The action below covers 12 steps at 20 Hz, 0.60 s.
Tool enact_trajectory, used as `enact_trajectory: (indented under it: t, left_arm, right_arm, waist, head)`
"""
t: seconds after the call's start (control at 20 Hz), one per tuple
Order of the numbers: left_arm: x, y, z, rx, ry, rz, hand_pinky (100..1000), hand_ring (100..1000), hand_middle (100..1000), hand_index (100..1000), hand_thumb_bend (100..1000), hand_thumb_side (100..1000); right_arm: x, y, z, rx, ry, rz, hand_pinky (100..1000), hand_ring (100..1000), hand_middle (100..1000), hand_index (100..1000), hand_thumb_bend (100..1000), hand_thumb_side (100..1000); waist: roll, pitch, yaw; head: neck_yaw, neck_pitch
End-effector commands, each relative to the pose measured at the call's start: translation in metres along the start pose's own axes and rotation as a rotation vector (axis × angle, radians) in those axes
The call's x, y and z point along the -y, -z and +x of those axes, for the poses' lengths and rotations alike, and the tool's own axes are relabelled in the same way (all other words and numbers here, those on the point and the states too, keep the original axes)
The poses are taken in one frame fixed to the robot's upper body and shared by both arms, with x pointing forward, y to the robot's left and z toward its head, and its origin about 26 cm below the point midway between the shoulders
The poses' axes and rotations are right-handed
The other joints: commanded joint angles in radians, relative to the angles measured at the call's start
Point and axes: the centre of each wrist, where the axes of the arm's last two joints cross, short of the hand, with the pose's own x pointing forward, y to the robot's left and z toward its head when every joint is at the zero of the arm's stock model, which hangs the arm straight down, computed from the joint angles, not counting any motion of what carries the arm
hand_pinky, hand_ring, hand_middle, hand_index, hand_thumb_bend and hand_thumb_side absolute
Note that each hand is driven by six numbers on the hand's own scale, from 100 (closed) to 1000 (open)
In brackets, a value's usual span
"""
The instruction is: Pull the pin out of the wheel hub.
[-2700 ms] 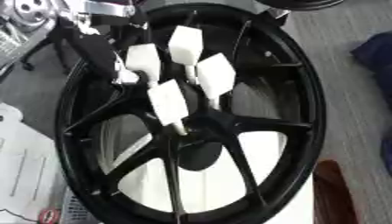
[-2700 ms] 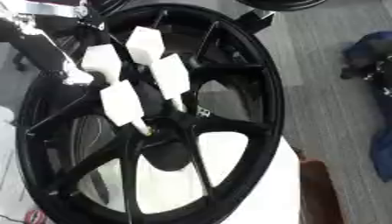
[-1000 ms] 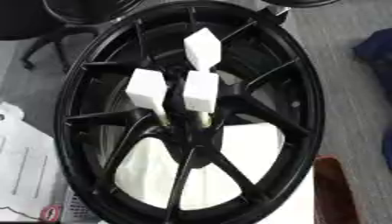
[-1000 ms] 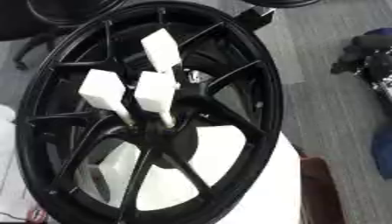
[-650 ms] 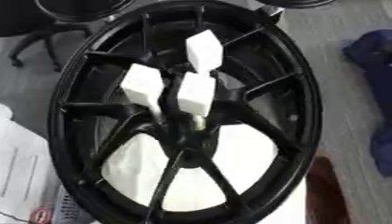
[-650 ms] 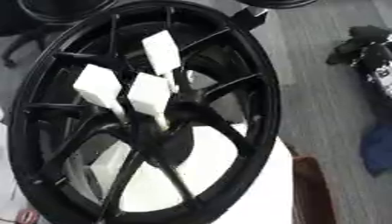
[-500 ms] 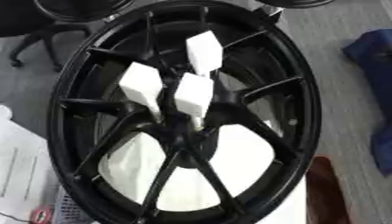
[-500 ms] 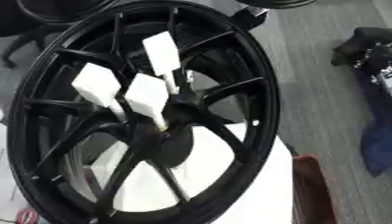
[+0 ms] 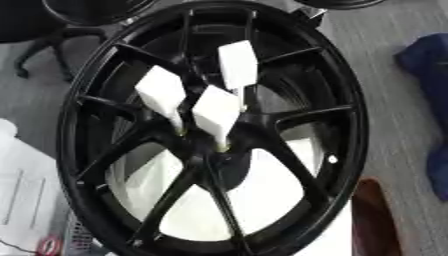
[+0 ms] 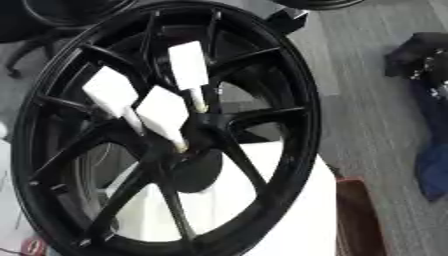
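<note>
Black spoked wheel (image 9: 346, 125) fills the view, looking slightly wider than tall, face turned toward the camera, lower rim resting on a white tabletop (image 10: 289, 200)

Three pins seated round the wheel hub (image 9: 219, 160), each with a flat white block head and a thin pale stem:
- upper pin (image 9: 237, 65), head up, stem pointing down toward the hub, close to vertical
- left pin (image 9: 162, 91), head up and left, stem slanting down and right toward the hub
- middle pin (image 9: 215, 111), head just below and between the other two, stem slanting down, tip at the hub just above the centre bore

All three long axes converge downward on the hub; heads stand clear of the spokes, near one another but apart. Heads of left and middle pins nearly side by side

Neither hand in view: left absent, right absent; open or closed state not shown

Surroundings: grey floor (image 10: 367, 75) to the right; dark blue cloth (image 9: 429, 60) at the right edge; brown object (image 10: 354, 220) at lower right beside the tabletop; white sheet (image 9: 22, 190) at lower left, lines on it unreadable; black chair base (image 9: 52, 35) at upper left behind the rim

No legible brand or writing on wheel or pins
</note>
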Motion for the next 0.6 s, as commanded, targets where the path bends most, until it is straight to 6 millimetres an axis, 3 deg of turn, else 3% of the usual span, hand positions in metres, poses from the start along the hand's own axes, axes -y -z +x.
enact_trajectory:
  t: [0.05,0.35,0.6]
  left_arm:
    - [0.001,-0.004,0.03,0.153,-0.025,0.04,694,645,501,664,124,605]
    - [0.041,-0.011,0.069,0.398,-0.197,0.044,676,630,489,654,108,615]
    - [0.064,-0.028,0.076,0.514,-0.392,0.092,682,637,498,663,129,635]
  right_arm:
    - [0.001,0.005,0.009,0.029,-0.011,0.018,791,644,626,803,100,577]
    - [-0.003,0.008,0.008,0.046,0.014,0.02,791,643,625,803,100,573]
    - [-0.007,0.012,0.007,0.068,0.044,0.024,791,643,625,802,100,570]
  waist:
    - [-0.004,-0.027,-0.001]
    - [-0.021,-0.026,-0.016]
    - [-0.043,-0.019,-0.034]
  head:
    - [0.007,-0.011]
    - [0.028,-0.021]
    - [0.051,-0.029]
